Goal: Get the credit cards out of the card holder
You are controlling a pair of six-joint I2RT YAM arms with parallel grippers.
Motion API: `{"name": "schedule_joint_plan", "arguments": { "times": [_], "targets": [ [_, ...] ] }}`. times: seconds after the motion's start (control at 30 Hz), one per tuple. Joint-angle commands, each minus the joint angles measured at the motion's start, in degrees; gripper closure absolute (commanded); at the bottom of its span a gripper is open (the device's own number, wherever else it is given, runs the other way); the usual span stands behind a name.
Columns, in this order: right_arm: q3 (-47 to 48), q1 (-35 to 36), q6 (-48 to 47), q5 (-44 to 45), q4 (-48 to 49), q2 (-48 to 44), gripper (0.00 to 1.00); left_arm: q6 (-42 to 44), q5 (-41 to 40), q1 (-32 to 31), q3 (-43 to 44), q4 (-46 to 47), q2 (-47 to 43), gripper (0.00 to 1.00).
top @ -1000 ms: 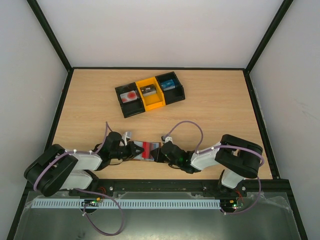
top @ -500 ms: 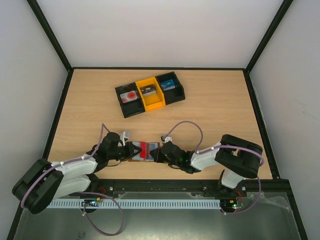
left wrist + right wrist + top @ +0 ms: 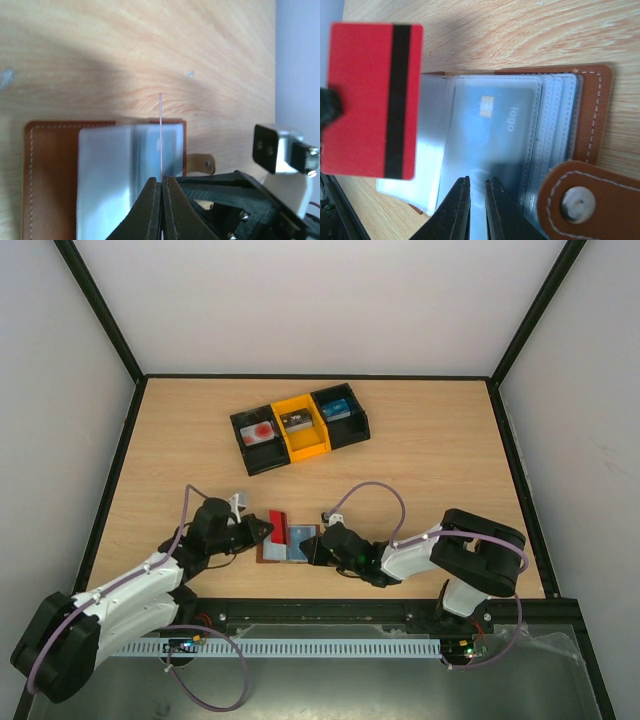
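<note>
The left pincer (image 3: 262, 530) grips one red card (image 3: 370, 100); the right pincer (image 3: 474, 187), nearly closed, presses one card holder (image 3: 592, 100).

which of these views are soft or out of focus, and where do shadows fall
left wrist: red card shows edge-on as a hairline, the card holder's clear sleeves smear soft, a broad shadow darkens the table; right wrist: red card near the lens is slightly soft, snap tab blurred; top external: sharp, evenly lit.
</note>
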Motion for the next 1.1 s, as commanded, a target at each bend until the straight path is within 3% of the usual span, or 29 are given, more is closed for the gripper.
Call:
{"name": "schedule_joint_plan", "arguments": {
  "times": [0.0,0.33,0.5,0.67,0.8,0.93,1.07],
  "targets": [
    [0.2,0.25,-1.5,1.32,-7.89,-0.31,0.88,4.2,-2.59,0.84,4.18,-6.15,-2.75,0.97],
    [2.25,0.23,-2.84,4.61,-16.72,-12.8,0.83,13.17,-8.32,-0.55,5.47,-8.68,-13.57,0.97],
    [2.5,0.18,-10.99,6.43,-16.81,-20.9,0.78,8.22,-3.03,-0.56,4.35,-4.81,-20.86,0.97],
    [1.84,0.19,-26.17,6.0,-13.54,-26.5,0.73,3.2,3.71,-0.45,4.96,-2.43,-20.35,0.97],
    [-4.92,0.38,-42.03,1.49,-4.5,-32.98,0.69,1.96,10.73,0.3,8.9,-6.3,-16.03,0.97],
    [-15.97,0.55,-57.03,2.8,11.63,-40.21,0.68,-1.57,18.29,0.43,9.36,-5.48,-14.95,0.97],
    [-21.58,0.57,-70.28,4.11,21.14,-43.09,0.66,-7.17,22.61,0.67,9.75,-3.79,-16.3,0.97]
  ]
}}
